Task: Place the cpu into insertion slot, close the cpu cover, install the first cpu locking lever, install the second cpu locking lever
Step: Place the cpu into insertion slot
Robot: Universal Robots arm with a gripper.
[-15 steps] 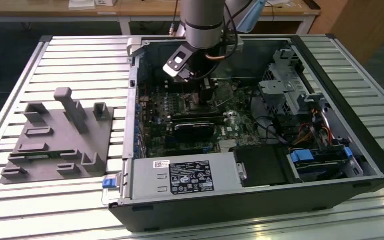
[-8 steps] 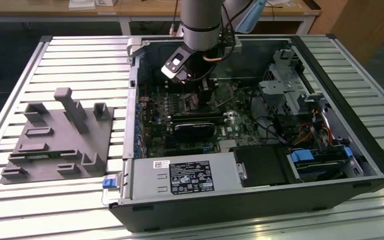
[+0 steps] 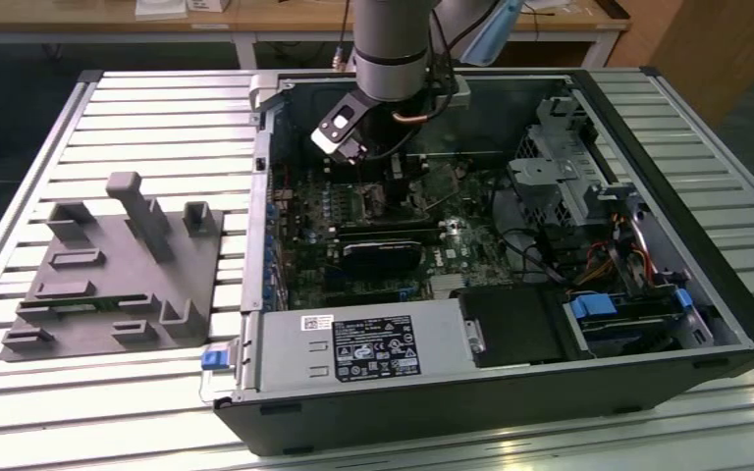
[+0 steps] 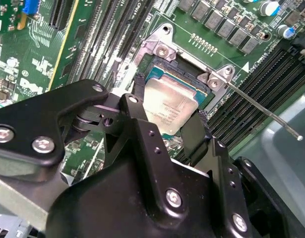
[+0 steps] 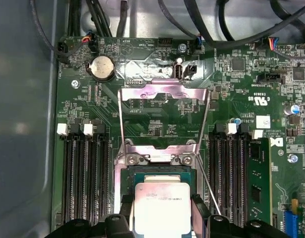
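The tool (image 4: 168, 118) is gripping the cpu (image 5: 161, 209) by two opposite edges, its black fingers (image 4: 137, 111) pressing against the chip, which is lying flat directly over the insertion slot (image 5: 162, 171); whether it is seated I cannot tell. Just beyond the insertion slot the cpu cover (image 5: 164, 92) is standing swung open. A thin locking lever (image 4: 264, 113) is sticking out unlatched from the slot's corner, and black memory slots (image 5: 83, 173) are lying on either side of it.

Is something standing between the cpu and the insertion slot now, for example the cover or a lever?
Nothing visible does. The gripper holds the cpu right over the insertion slot. The cpu cover is flipped open beyond the slot, and a locking lever lies off to one side.
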